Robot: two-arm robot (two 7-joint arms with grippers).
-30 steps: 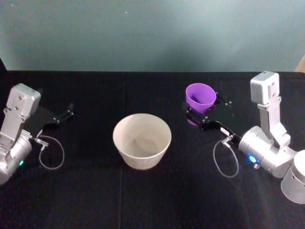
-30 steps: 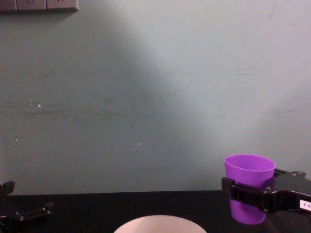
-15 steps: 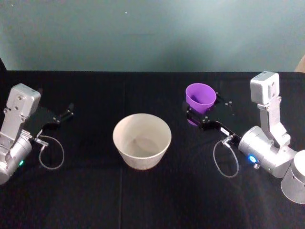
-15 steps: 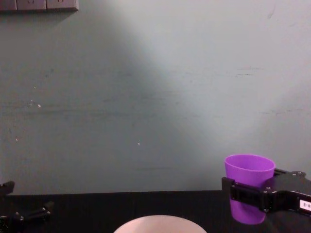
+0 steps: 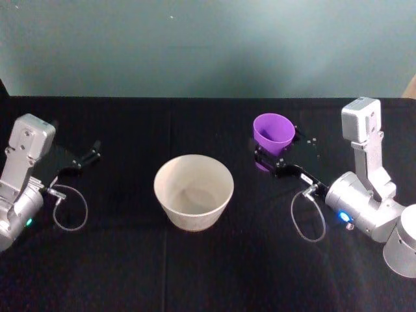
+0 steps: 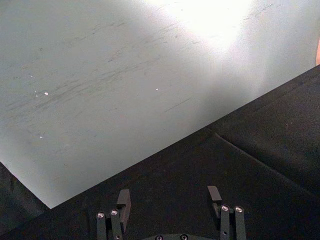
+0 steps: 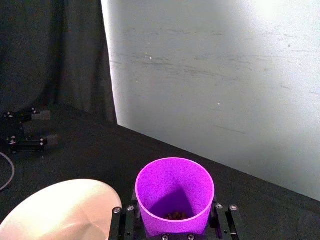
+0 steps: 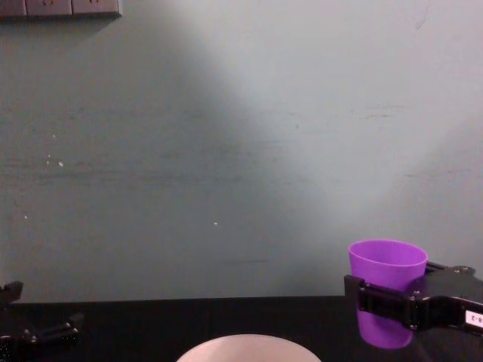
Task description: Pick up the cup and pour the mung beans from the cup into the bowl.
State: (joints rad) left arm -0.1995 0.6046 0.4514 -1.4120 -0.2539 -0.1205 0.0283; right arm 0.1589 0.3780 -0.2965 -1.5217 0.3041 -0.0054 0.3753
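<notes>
A bright purple cup (image 5: 273, 132) is held upright above the table to the right of the bowl (image 5: 193, 191), with my right gripper (image 5: 272, 158) shut on its lower half. From the right wrist, the cup (image 7: 174, 194) holds a few dark mung beans (image 7: 174, 216) at its bottom, and the bowl's pale rim (image 7: 55, 202) lies beside it. From the chest, the cup (image 8: 386, 290) sits clamped in the right gripper (image 8: 386, 303), and the bowl's rim (image 8: 247, 342) shows at the bottom edge. My left gripper (image 5: 93, 153) rests open at the table's left, apart from both; its fingers (image 6: 123, 200) hold nothing.
A black cloth covers the table (image 5: 195, 260) up to a pale green wall (image 5: 208, 45). Loose cable loops (image 5: 68, 208) (image 5: 307, 218) hang by the left wrist and the right wrist. Open cloth lies between bowl and cup.
</notes>
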